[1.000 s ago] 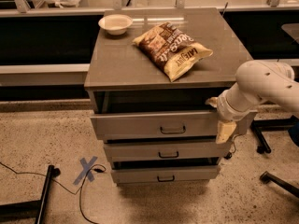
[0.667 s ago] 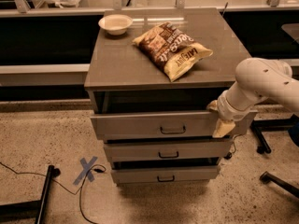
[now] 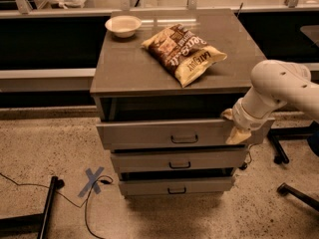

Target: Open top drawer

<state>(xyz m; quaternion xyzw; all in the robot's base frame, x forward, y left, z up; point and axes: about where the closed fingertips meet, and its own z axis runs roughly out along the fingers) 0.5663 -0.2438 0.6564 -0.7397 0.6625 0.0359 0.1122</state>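
Observation:
The top drawer [image 3: 144, 132] is the wide grey front with a small black bar handle [image 3: 184, 139], under the cabinet top [image 3: 124, 68]. It stands pulled out a little, with a dark gap above its front. My gripper [image 3: 235, 127], on a white arm [image 3: 279, 86] coming in from the right, sits at the right end of the drawer front, against its upper edge. It is well to the right of the handle.
A chip bag [image 3: 182, 54] and a white bowl [image 3: 123, 25] lie on the cabinet top. Two shorter drawers [image 3: 149, 161] sit below, slightly out. On the floor are a blue tape cross [image 3: 93, 180], cables [image 3: 30, 183], a black stand [image 3: 45, 213] and chair legs [image 3: 299, 193].
My gripper has shifted slightly at the drawer front's right end. The drawer looks about as far out as before.

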